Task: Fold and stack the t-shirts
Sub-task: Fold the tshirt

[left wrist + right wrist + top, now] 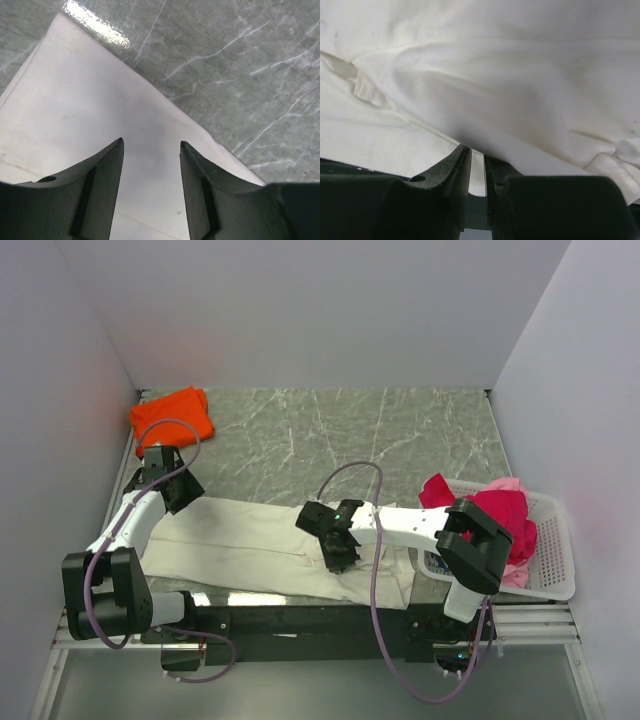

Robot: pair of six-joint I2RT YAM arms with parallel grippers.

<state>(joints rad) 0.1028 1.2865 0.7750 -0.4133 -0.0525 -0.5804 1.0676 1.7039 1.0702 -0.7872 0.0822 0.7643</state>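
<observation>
The cream t-shirt (250, 540) lies flat along the near edge of the table (400, 440). Its long side runs left to right. We cannot tell which end is the neck. Our left gripper (151, 145) hangs just over the left end with its jaws apart, holding nothing. Our right gripper (477, 150) sits near the middle, slightly open at a fold of the cloth. We think the left end should fold over toward the right.
</observation>
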